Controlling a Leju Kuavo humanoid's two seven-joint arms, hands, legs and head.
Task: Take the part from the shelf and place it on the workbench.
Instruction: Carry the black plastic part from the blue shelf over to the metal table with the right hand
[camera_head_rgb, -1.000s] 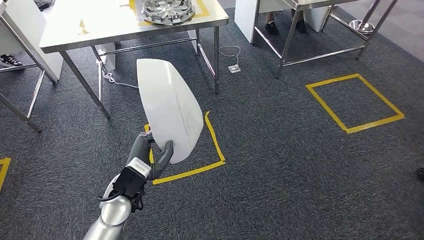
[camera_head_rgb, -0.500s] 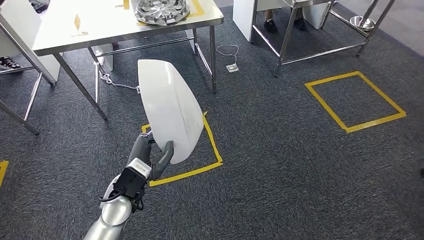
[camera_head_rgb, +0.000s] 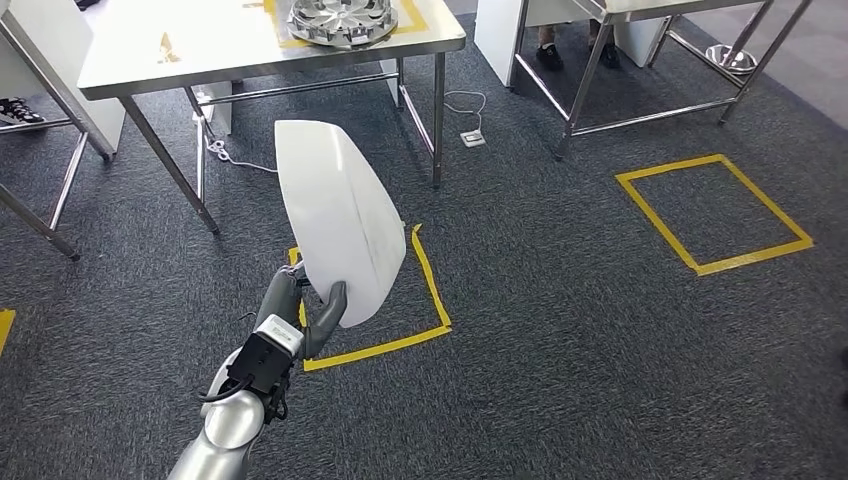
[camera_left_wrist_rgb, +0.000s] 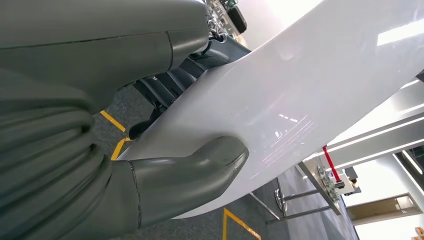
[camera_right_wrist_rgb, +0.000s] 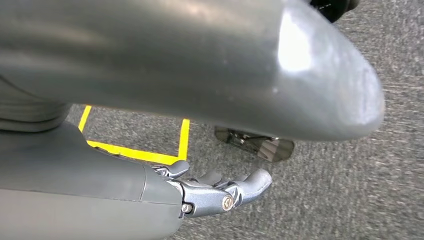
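Left hand (camera_head_rgb: 300, 315) grips the lower edge of the white part (camera_head_rgb: 340, 220), thumb (camera_left_wrist_rgb: 200, 170) pressed on its face, held upright over grey carpet (camera_head_rgb: 560, 330); right hand (camera_right_wrist_rgb: 220, 192) hangs with fingers loosely apart, holding nothing; beyond, bench (camera_head_rgb: 220, 50) carrying a metal wheel cover (camera_head_rgb: 340, 20).

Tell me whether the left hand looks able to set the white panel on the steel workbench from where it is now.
Probably not yet. The left hand holds the white panel over the carpet near the yellow tape square, well short of the workbench; open floor lies between.
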